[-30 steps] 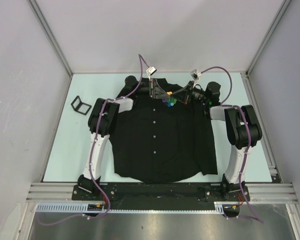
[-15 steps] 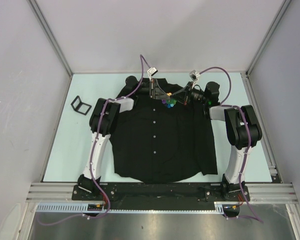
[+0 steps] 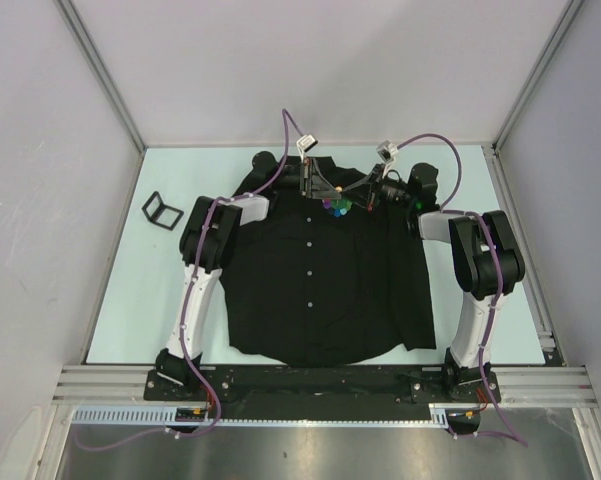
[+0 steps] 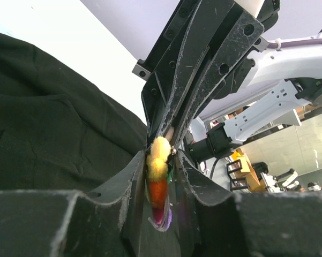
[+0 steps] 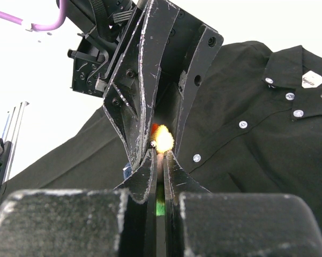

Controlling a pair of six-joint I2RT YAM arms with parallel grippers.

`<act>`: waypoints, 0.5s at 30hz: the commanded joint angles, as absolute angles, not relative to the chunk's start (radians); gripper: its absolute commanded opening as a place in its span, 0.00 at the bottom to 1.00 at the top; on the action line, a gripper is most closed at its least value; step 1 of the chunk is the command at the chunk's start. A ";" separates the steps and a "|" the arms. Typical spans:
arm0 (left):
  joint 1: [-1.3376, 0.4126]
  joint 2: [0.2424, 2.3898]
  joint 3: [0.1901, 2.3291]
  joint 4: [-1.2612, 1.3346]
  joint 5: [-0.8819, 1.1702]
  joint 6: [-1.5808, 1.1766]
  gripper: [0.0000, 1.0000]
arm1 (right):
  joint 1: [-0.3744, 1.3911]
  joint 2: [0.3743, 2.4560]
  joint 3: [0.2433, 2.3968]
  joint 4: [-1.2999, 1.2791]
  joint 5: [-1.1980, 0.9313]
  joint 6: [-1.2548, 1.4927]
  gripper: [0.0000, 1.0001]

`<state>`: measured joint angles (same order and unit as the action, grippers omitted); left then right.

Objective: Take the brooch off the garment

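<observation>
The pale green table [image 3: 480,330] carries a black shirt [image 3: 320,300] spread flat across its middle, collar toward the far edge. A small black frame [image 3: 162,210] lies apart, near the left edge.

A pale mint tabletop [image 3: 130,290] sits inside plain grey-white walls [image 3: 40,200] joined by aluminium posts [image 3: 100,75]; a brushed metal surface [image 3: 330,455] runs along the near edge.

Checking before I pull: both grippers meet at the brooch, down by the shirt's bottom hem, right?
Not by the hem. The top view shows the left gripper and right gripper meeting at the brooch up by the collar of the shirt, at its far end.
</observation>
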<state>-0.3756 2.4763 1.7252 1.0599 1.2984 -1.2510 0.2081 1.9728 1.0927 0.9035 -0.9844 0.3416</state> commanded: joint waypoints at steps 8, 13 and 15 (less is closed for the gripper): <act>-0.338 2.401 1.649 1.529 1.278 -1.506 0.59 | 0.218 1.963 1.098 0.908 -0.973 0.353 0.00; -0.287 2.358 1.571 1.586 1.256 -1.505 0.62 | 0.216 1.965 1.098 0.911 -0.971 0.356 0.00; -0.278 2.329 1.540 1.562 1.252 -1.476 0.62 | 0.215 1.967 1.098 0.908 -0.969 0.354 0.00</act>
<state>-0.3149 2.4500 1.5810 1.2564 1.2819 -1.4780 0.2169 1.9728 1.0927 0.8875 -0.9794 0.3546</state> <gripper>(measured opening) 0.617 0.034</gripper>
